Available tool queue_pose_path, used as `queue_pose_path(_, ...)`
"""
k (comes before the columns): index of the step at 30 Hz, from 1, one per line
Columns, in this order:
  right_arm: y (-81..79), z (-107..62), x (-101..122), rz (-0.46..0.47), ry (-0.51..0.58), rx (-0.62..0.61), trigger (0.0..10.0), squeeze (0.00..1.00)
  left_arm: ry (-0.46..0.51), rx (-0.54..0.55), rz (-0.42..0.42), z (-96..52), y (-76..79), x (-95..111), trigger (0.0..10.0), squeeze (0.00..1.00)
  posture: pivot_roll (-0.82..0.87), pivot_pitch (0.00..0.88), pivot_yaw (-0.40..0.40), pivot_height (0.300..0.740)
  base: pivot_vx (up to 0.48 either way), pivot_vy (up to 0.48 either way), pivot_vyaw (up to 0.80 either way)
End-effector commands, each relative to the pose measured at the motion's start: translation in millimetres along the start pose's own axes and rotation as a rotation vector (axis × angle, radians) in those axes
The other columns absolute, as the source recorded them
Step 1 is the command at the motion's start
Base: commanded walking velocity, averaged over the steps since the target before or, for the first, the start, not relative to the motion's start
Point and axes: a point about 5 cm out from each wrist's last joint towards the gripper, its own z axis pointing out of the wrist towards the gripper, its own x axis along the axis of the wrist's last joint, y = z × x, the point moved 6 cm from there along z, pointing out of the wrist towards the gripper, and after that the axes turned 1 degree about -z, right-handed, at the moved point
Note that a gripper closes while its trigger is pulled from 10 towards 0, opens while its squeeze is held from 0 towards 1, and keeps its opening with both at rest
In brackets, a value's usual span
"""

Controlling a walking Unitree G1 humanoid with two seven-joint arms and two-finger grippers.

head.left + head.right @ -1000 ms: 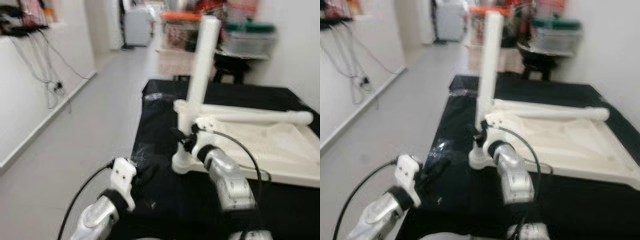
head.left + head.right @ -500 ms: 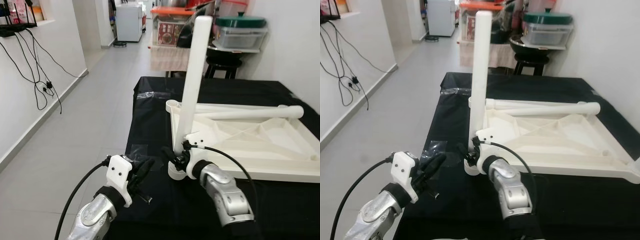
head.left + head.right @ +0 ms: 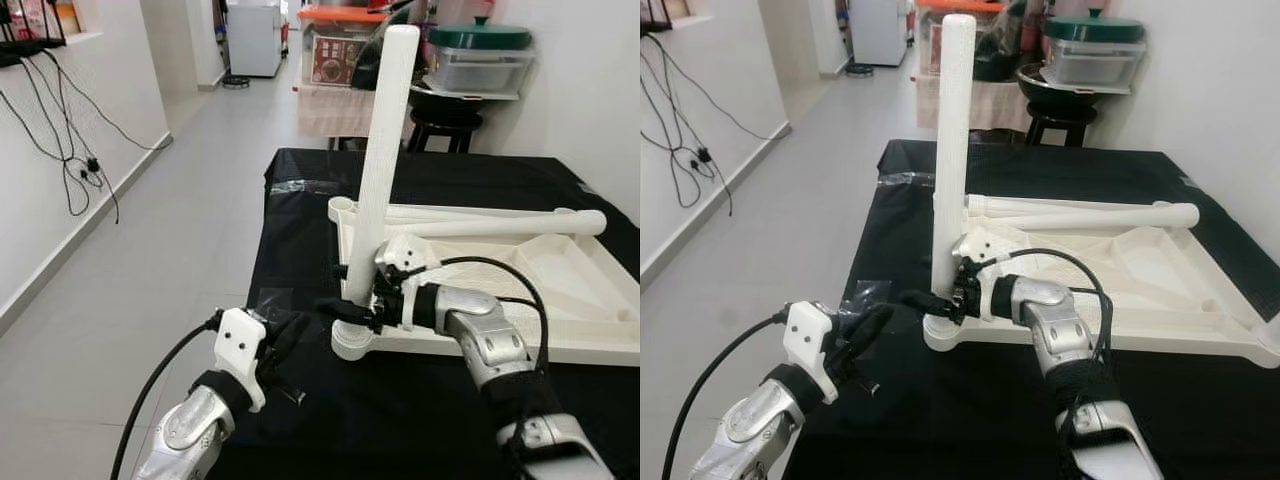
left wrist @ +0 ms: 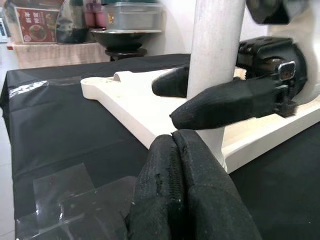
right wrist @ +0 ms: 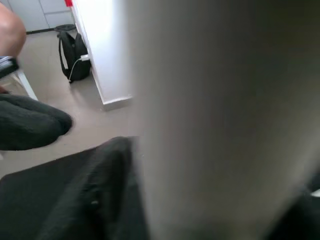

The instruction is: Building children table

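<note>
Right gripper [image 3: 345, 305] around table leg [image 3: 378, 160], black cloth [image 3: 300, 215]

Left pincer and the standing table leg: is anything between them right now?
Yes, a finger of the right pincer, over the black cloth. In the left wrist view the shut left pincer faces the upright leg, with one finger of the right pincer across the leg's near side.
</note>
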Motion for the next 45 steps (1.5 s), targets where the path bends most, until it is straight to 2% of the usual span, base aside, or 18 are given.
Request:
queue_pose_path(1, 2.7, 2.2, 4, 0.031, 0.024, 0.015, 0.0, 0.00, -0.007, 0.008, 0.007, -1.0, 0.5, -2, 10.0, 0.00, 0.09, 0.000, -0.079, 0.740, 0.000, 0.000, 0.00)
queue_pose_path(10, 14.5, -12.2, 6, 0.062, 0.050, 0.018, 0.0, 0.00, -0.010, 0.017, 0.003, -2.3, -0.4, -3, 10.0, 0.00, 0.08, 0.000, -0.074, 0.740, 0.000, 0.000, 0.00)
queue_pose_path(15, 8.4, -18.9, -1, 0.047, 0.050, 0.034, 0.0, 0.00, -0.011, 0.017, -0.004, -2.9, -0.3, -2, 10.0, 0.00, 0.06, 0.000, -0.076, 0.740, 0.000, 0.000, 0.00)
queue_pose_path(16, 2.1, -18.2, -14, 0.031, 0.039, -0.098, 0.0, 0.00, -0.011, 0.017, -0.008, -5.0, -1.5, -1, 10.0, 0.00, 0.04, 0.000, -0.076, 0.740, 0.000, 0.000, 0.00)
queue_pose_path(18, 2.1, -18.2, -14, 0.031, 0.039, -0.098, 0.0, 0.00, -0.011, 0.017, -0.008, -5.0, -1.5, -1, 10.0, 0.00, 0.04, 0.000, -0.076, 0.740, 0.000, 0.000, 0.00)
queue_pose_path(19, 9.5, -15.0, -17, 0.049, 0.056, -0.265, 0.0, 0.00, -0.011, 0.017, -0.009, -5.7, -2.0, -1, 10.0, 0.00, 0.04, 0.000, -0.076, 0.740, 0.000, 0.000, 0.00)
queue_pose_path(20, 13.6, -13.9, -20, 0.276, 0.198, -0.625, 0.0, 0.00, -0.011, 0.018, -0.009, -6.6, -3.7, -1, 10.0, 0.00, 0.02, 0.000, -0.057, 0.740, 0.000, 0.000, 0.00)
queue_pose_path(21, 13.6, -13.9, -20, 0.276, 0.198, -0.625, 0.0, 0.00, -0.011, 0.018, -0.009, -6.6, -3.7, -1, 10.0, 0.00, 0.02, 0.000, -0.057, 0.740, 0.000, 0.000, 0.00)
queue_pose_path(23, -21.0, -8.2, -3, 0.120, 0.193, -0.744, 0.0, 0.00, -0.018, 0.007, -0.016, -6.7, -5.9, -1, 10.0, 0.00, 0.03, 0.008, -0.046, 0.740, 0.000, 0.000, 0.00)
queue_pose_path(25, -27.6, -2.5, 10, 0.092, 0.234, -0.693, 0.0, 0.00, -0.022, 0.003, -0.014, -6.9, -6.8, -2, 10.0, 0.00, -0.01, 0.000, -0.016, 0.740, 0.000, 0.000, 0.00)
queue_pose_path(27, -24.1, 1.9, -5, 0.127, 0.178, -0.648, 0.0, 0.00, -0.025, -0.007, -0.023, -5.4, -6.2, -3, 10.0, 0.00, 0.01, 0.000, -0.029, 0.740, 0.000, 0.000, 0.00)
queue_pose_path(29, -14.3, 3.0, -25, 0.242, 0.138, -0.638, 0.0, 0.00, -0.030, -0.020, -0.026, -4.0, -5.3, -4, 10.0, 0.00, 0.02, 0.000, -0.040, 0.740, 0.000, 0.000, 0.00)
queue_pose_path(33, -19.0, 8.6, -23, 0.213, 0.130, -0.606, 0.0, 0.00, -0.016, 0.018, -0.028, -5.7, -8.7, -3, 10.0, 0.00, 0.02, 0.000, -0.042, 0.740, 0.000, 0.000, 0.00)
queue_pose_path(34, -18.6, 6.2, -25, 0.208, 0.115, -0.629, 3.5, 0.00, -0.014, 0.022, -0.030, -5.4, -9.2, -3, 10.0, 0.00, 0.02, 0.000, -0.041, 0.740, 0.000, 0.000, 0.00)
queue_pose_path(37, -19.0, 2.2, -26, 0.212, 0.095, -0.676, 3.5, 0.00, -0.016, 0.021, -0.031, -4.9, -9.3, -4, 10.0, 0.00, 0.02, 0.000, -0.041, 0.740, 0.000, 0.000, 0.00)
queue_pose_path(38, -23.3, 4.6, -22, 0.221, 0.104, -0.641, 10.0, 1.00, -0.017, 0.015, -0.033, -4.4, -8.4, -4, 10.0, 0.00, 0.02, 0.000, -0.042, 0.740, 0.000, 0.000, 0.00)
queue_pose_path(39, -23.3, 4.6, -22, 0.221, 0.104, -0.641, 10.0, 1.00, -0.017, 0.015, -0.033, -4.4, -8.4, -4, 10.0, 0.00, 0.02, 0.000, -0.042, 0.740, 0.000, 0.000, 0.00)
queue_pose_path(45, -36.6, 16.1, 1, 0.186, 0.160, -0.358, 10.0, 1.00, -0.024, -0.007, -0.039, -1.9, -4.0, -6, 10.0, 0.00, 0.02, 0.000, -0.045, 0.740, 0.000, 0.000, 0.00)
